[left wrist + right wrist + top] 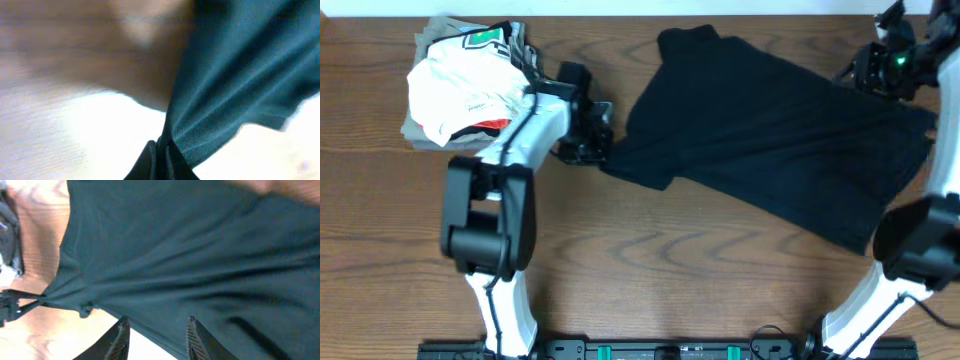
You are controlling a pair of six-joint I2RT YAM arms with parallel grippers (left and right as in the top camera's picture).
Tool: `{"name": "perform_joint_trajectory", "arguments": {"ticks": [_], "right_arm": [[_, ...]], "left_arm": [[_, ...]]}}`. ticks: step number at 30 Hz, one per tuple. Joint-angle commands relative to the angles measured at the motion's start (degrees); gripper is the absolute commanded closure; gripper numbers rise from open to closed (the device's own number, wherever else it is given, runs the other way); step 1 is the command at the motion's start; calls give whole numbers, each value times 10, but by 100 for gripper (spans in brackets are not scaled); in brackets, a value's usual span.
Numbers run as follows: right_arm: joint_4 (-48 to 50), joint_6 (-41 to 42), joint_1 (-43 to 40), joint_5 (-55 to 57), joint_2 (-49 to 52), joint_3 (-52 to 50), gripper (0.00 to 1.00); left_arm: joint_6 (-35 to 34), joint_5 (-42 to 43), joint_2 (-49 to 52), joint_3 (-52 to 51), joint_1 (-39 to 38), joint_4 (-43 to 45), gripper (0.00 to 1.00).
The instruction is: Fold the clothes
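A dark teal T-shirt (780,140) lies spread across the right half of the wooden table. My left gripper (588,140) is at the shirt's left edge and is shut on a pinch of its fabric (210,120), its fingers (161,160) closed together. My right gripper (890,60) is at the shirt's far right corner. In the right wrist view its fingers (156,330) are open above the shirt's hem (175,280), with nothing between them.
A stack of folded clothes (465,85), white on top with red and green print, sits at the back left of the table (670,260). It lies just left of my left arm.
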Motion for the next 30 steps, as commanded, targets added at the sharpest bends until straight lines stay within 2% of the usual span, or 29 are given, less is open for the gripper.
{"name": "perform_joint_trajectory", "arguments": {"ticks": [1, 9, 12, 13, 17, 20, 26, 30], "right_arm": [[-13, -1, 16, 36, -52, 7, 63], [-99, 53, 63, 154, -110, 4, 54], [-138, 66, 80, 178, -115, -6, 36], [-148, 66, 85, 180, -116, -12, 33], [-161, 87, 95, 181, -118, -54, 33], [-133, 120, 95, 181, -130, -113, 37], [-11, 216, 94, 217, -202, -326, 43], [71, 231, 94, 217, -277, -483, 43]], "left_arm": [[-10, -16, -44, 2, 21, -28, 94], [-10, -16, -60, 2, 35, -21, 94], [-10, -16, -60, 2, 34, -12, 94], [-10, -16, -60, 2, 34, -9, 94], [-10, -16, -60, 2, 34, -3, 94], [-9, -17, -60, 2, 34, 2, 94], [-10, -16, -60, 2, 34, 4, 94], [-10, -16, -60, 2, 34, 4, 94]]}}
